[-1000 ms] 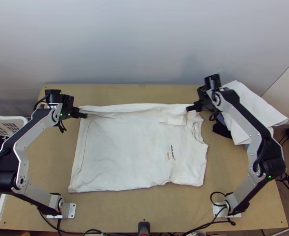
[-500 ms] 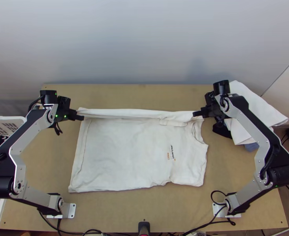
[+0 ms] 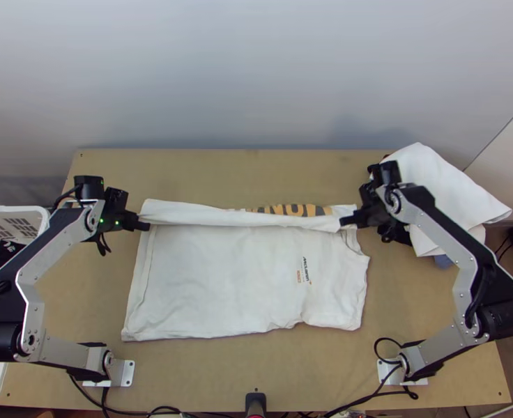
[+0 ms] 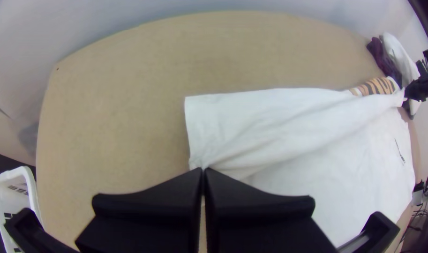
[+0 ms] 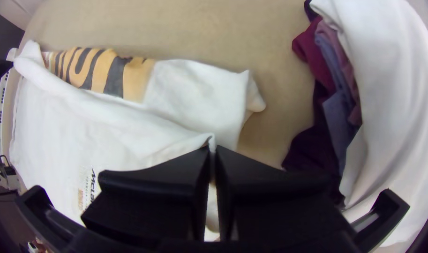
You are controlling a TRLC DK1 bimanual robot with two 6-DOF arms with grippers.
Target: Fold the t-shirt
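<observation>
Nearest the table's [image 3: 208, 380] near edge I have the white fabric t-shirt [image 3: 215, 285] spread broadly flat, small dark and orange print [image 3: 302, 270] towards its neck end. Farther up, my left black wide-fingered gripper [image 4: 203, 172] is closed, tips together on the hem end of the shirt's raised band; my right black wide-fingered gripper [image 5: 213, 149] is closed likewise on the band's neck end. I judge I hold both ends so the band hangs taut and the crease can fall straight when I bring it towards the near edge. How many layers sit in either pinch I can't tell, and the cloth beneath the band is hidden from me. Beyond it a strip of shirt with bold orange-and-black lettering [image 3: 291, 209] lies towards the far edge, the lettering partly covered by the band. By the table's far right corner is a heap of white, maroon and blue-grey cloths [image 3: 455, 195], partly behind my right arm, so I can't make out its lower pieces
</observation>
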